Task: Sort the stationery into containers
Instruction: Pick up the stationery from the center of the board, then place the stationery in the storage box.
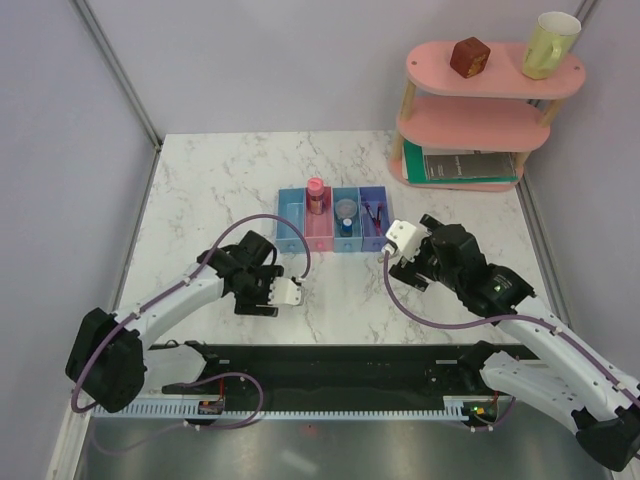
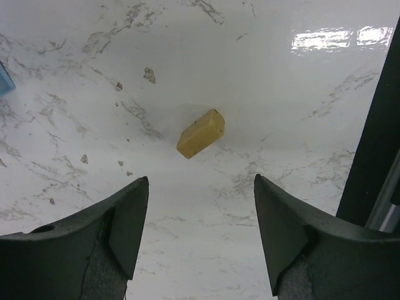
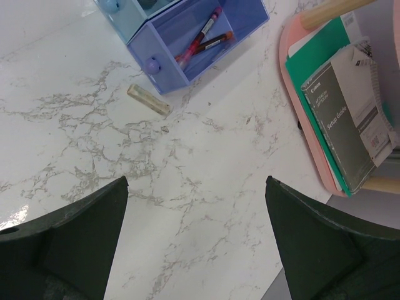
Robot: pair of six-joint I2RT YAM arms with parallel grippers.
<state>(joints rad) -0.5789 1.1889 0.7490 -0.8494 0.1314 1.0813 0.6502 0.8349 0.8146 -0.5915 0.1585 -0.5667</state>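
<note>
Lab test cell: plain partition walls (image 1: 60,120) around marble tabletop (image 1: 220,180).

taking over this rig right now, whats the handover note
Left end effector: open, empty, above a short beige block lying on the white marble table.
Right end effector: open, empty; a short beige stick lies on the table beside the purple-blue plastic bin.
Done: pink cylinder in the pink plastic bin; small clear round tub and tiny blue cylinder in the light blue plastic bin next to it; two thin red pens in the purple-blue bin.
Left: both beige pieces go into bins.
</note>
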